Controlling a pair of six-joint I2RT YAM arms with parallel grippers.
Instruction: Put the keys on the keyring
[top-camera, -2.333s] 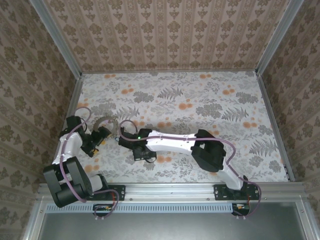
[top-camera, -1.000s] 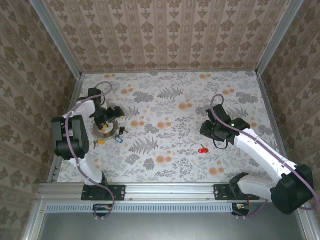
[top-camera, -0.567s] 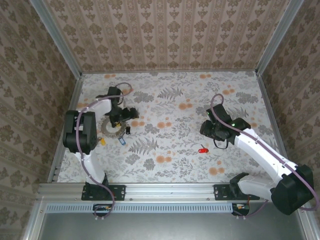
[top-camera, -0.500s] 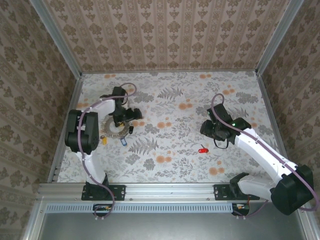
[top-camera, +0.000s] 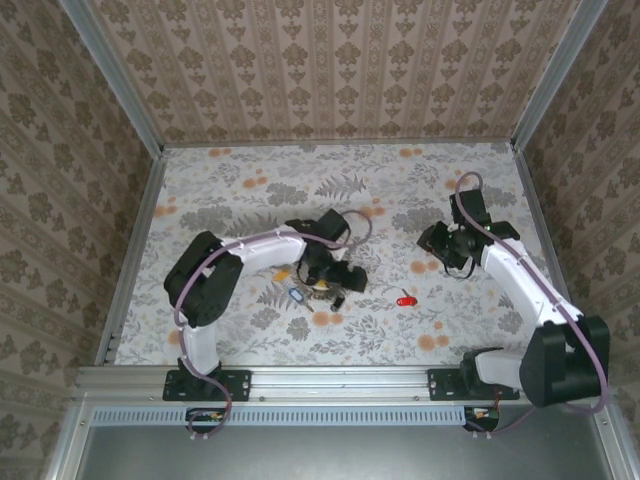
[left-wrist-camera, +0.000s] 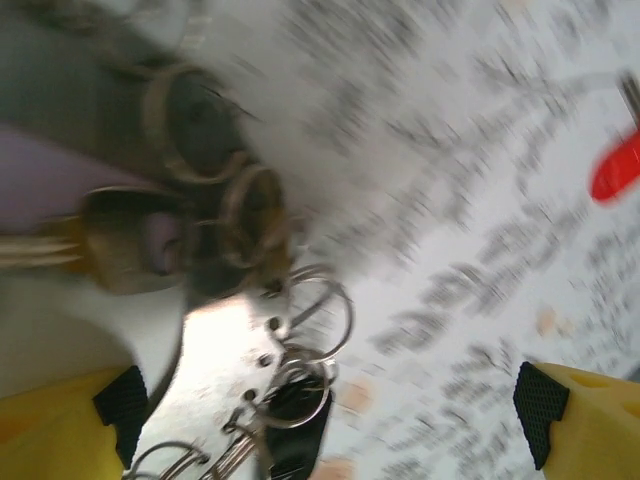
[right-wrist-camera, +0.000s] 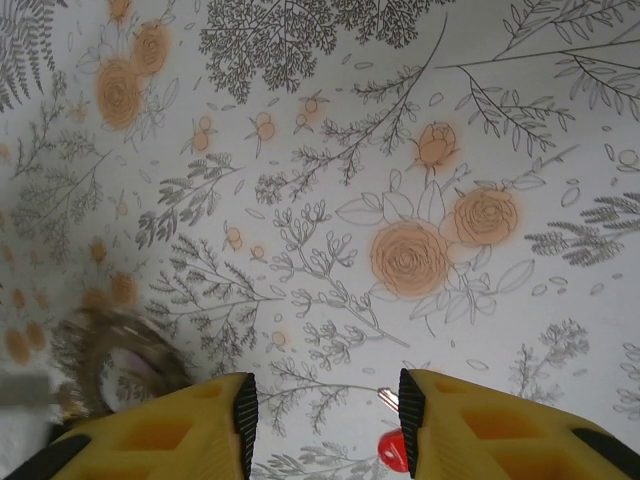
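My left gripper (top-camera: 338, 275) reaches to the table's middle and is open, its yellow fingers (left-wrist-camera: 60, 425) wide apart. Between them in the blurred left wrist view lies the keyring (left-wrist-camera: 318, 300), a cluster of silvery loops on a metal plate, with a black key (left-wrist-camera: 295, 425) on it. From above, the keyring (top-camera: 322, 284) sits right under that gripper, and a blue key (top-camera: 298, 295) lies just left of it. The red key (top-camera: 405, 299) lies alone on the cloth. My right gripper (top-camera: 437, 245) hovers open, and the red key (right-wrist-camera: 392, 452) shows low between its fingers.
A small yellow tag (top-camera: 283, 273) lies beside the left wrist. The floral cloth (top-camera: 450, 190) covers the table, walled by patterned panels with metal rails (top-camera: 535, 220) on the sides. The keyring shows as a blur at the left of the right wrist view (right-wrist-camera: 95, 355).
The left arm swept from the far left to the table's middle, and the keyring and blue key moved with it. The right arm drew back towards the right rail. The red key stayed put.
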